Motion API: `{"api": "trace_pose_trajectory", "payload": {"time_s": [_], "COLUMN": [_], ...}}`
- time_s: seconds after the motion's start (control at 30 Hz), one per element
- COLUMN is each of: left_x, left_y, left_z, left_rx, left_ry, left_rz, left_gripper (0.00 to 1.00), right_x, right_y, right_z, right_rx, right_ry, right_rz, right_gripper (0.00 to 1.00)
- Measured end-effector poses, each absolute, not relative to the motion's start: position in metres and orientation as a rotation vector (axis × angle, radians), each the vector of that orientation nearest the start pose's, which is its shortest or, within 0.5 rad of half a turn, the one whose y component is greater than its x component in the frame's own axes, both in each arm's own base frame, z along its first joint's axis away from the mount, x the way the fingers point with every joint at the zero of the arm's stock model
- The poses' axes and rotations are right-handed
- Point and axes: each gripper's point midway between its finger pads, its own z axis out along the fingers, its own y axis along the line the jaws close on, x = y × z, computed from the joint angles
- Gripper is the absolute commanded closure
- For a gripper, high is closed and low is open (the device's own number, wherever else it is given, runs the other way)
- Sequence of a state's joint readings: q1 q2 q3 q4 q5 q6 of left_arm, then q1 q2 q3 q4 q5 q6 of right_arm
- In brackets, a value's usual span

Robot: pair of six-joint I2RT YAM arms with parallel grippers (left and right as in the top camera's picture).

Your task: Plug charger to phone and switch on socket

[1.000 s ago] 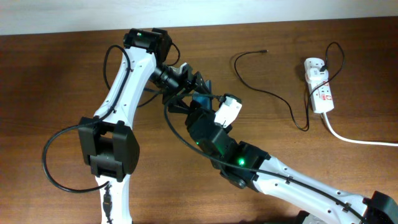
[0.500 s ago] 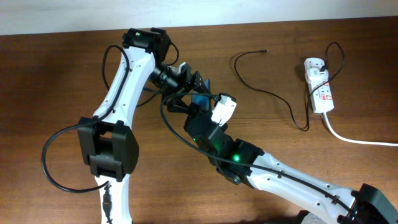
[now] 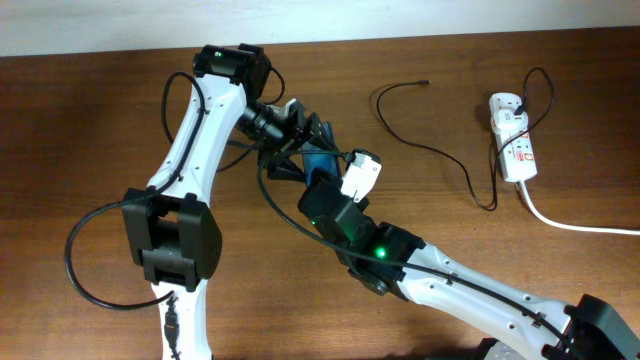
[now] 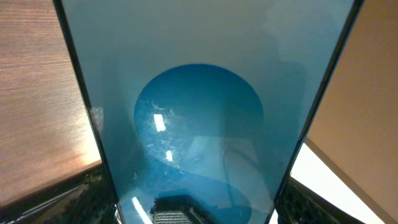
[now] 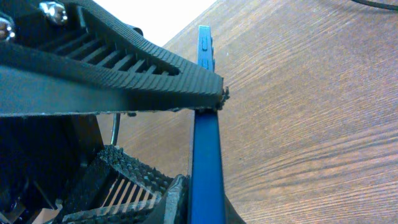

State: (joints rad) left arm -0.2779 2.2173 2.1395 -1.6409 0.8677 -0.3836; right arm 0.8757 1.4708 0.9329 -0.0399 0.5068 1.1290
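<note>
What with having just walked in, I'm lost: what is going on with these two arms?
The left gripper holds the slim blue-screened smartphone by its sides. The right gripper straddles the phone's thin edge; whether it is clamped is unclear. The thin black charger cable lies untouched on the brown wooden table, leading toward the white power strip. Nothing is plugged into the phone yet.

One wooden table [image 3: 80, 120] carries one blue-screened phone [image 3: 320, 161], one thin black charger cable [image 3: 441, 155], one white power strip [image 3: 512, 141] with one thick white cord [image 3: 570, 226], and two robot arms, a left arm [image 3: 190, 150] and a right arm [image 3: 460, 288].
</note>
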Motion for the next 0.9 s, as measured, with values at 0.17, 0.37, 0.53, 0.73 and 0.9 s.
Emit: {"api": "trace_pose_trajectory", "payload": {"time_s": [0.17, 0.37, 0.53, 0.73, 0.9], "left_x": [0.368, 0.397, 0.401, 0.301, 0.197], "left_y": [-0.234, -0.177, -0.130, -0.073, -0.026], "left_z": [0.181, 0.161, 0.199, 0.347, 0.412], "left_rx": [-0.212, -0.297, -0.314, -0.230, -0.374], "left_ry": [3.164, 3.139, 3.020, 2.691, 2.348], "left_rz": [-1.379, -1.112, -0.949, -0.645, -0.353], "left_gripper": [0.16, 0.12, 0.15, 0.02, 0.00], "right_x": [0.341, 0.347, 0.343, 0.328, 0.311], "right_y": [0.267, 0.247, 0.214, 0.189, 0.189], "right_z": [0.180, 0.166, 0.178, 0.206, 0.193], "right_rx": [0.570, 0.597, 0.650, 0.671, 0.612], "right_ry": [2.065, 2.147, 2.188, 2.185, 2.292], "right_rz": [0.680, 0.660, 0.662, 0.722, 0.696], "right_gripper": [0.96, 0.96, 0.96, 0.96, 0.96]}}
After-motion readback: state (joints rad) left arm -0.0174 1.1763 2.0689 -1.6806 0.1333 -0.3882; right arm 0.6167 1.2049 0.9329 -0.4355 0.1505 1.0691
